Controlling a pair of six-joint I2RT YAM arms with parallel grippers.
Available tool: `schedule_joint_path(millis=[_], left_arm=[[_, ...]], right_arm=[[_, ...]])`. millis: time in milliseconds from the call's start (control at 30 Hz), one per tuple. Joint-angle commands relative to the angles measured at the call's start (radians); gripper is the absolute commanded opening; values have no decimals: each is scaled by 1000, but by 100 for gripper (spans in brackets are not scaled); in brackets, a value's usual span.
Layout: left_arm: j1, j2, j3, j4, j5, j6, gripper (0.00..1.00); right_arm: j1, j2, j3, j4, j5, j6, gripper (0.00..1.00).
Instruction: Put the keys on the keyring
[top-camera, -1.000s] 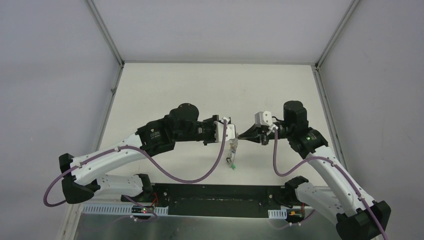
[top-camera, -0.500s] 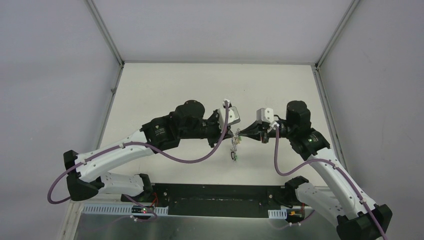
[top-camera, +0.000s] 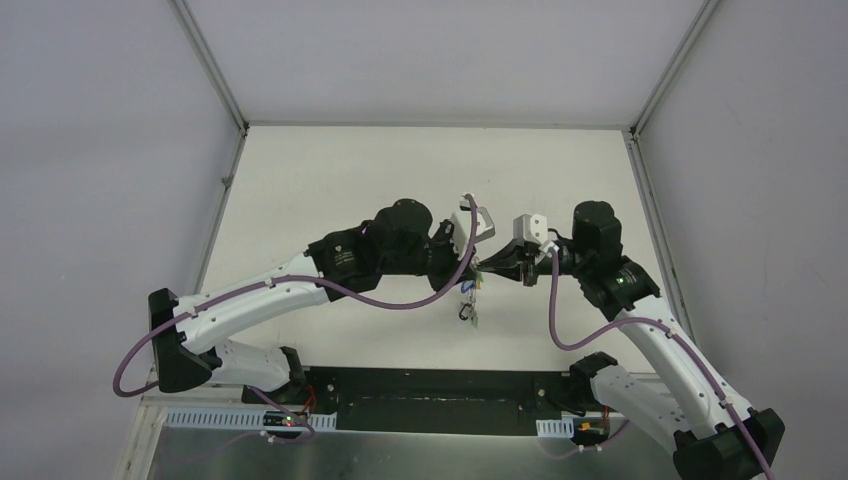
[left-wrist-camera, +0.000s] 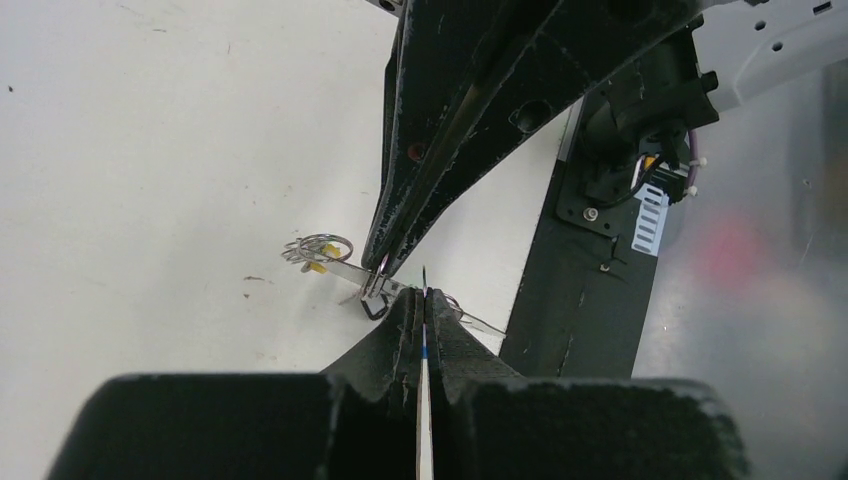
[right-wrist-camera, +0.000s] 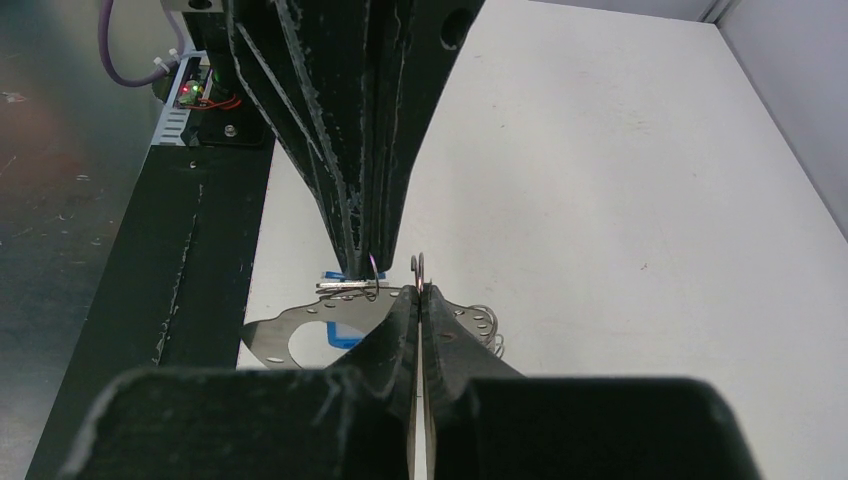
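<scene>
An off-white matte tabletop (top-camera: 330, 180), flecked with a few dark specks, is walled in by pale grey panels (top-camera: 100, 150) on aluminium posts. A flat black metal mounting plate (top-camera: 430, 385) lies along its near edge, and both arm bases stand bolted on it. A small bunch of silver keys (top-camera: 466, 316) with a green tag sits over the bare middle; it hangs clear of the top.

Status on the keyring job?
Left claw and right claw shut, tips meeting, both pinching the thin dark-grey wire keyring. Small silver keys with coloured tags dangle below. Nothing in the way.
</scene>
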Motion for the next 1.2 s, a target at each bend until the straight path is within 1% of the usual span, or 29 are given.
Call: schedule_joint_path(millis=[0, 467, 633, 800, 867, 1167], left_arm=[[-9, 0, 56, 41, -25, -39, 0], [-9, -32, 20, 43, -133, -80, 0], [-9, -28, 23, -3, -162, -69, 0], [-9, -26, 18, -35, -155, -41, 0], [-9, -32, 19, -52, -177, -35, 0], [-8, -35, -21, -51, -163, -48, 0]], right_arm=[[8, -18, 8, 66, -19, 8, 0], [7, -27, 12, 61, -21, -6, 0], [8, -28, 13, 62, -21, -10, 0], [8, -32, 14, 62, -21, -12, 0], [8, -35, 14, 62, -26, -15, 0], [8, -41, 13, 73, -28, -4, 0]])
